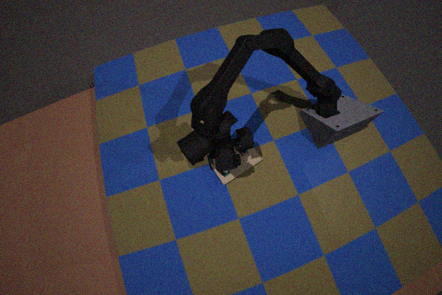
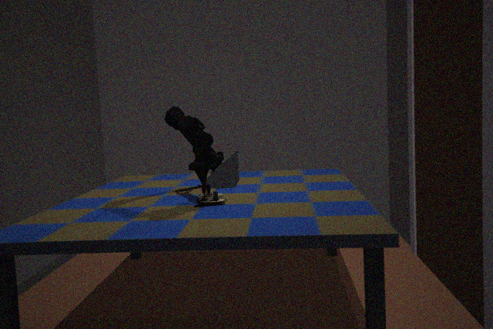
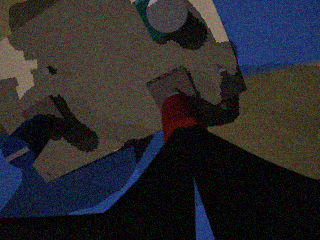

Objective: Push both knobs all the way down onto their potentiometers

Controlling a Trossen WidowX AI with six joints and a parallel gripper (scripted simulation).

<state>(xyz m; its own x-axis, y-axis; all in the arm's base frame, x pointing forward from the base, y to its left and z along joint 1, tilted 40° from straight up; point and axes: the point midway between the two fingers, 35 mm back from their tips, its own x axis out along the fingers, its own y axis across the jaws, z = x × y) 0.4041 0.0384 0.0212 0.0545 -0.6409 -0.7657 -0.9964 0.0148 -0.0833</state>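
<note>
The circuit board (image 1: 255, 159) (image 2: 219, 201) (image 3: 95, 55) stands on the checkered table, largely in shadow. A red knob (image 3: 176, 113) stands over a square potentiometer body (image 3: 172, 86). A dark blue knob (image 3: 15, 149) with a pale pointer line is at the left of the wrist view, over the other potentiometer. Whether either knob sits against its body cannot be told. My gripper (image 2: 203, 185) (image 3: 187, 138) is shut, with nothing between its fingers. Its tips are at the top of the red knob and hide part of it; contact is not clear. In the top view the arm hides the tips.
A teal component with a grey round top (image 3: 167, 14) stands on the board near the red knob. A grey wedge-shaped mount (image 1: 356, 115) (image 2: 229, 174) carries the arm's base. The arm (image 1: 232, 63) arches above the table between mount and board.
</note>
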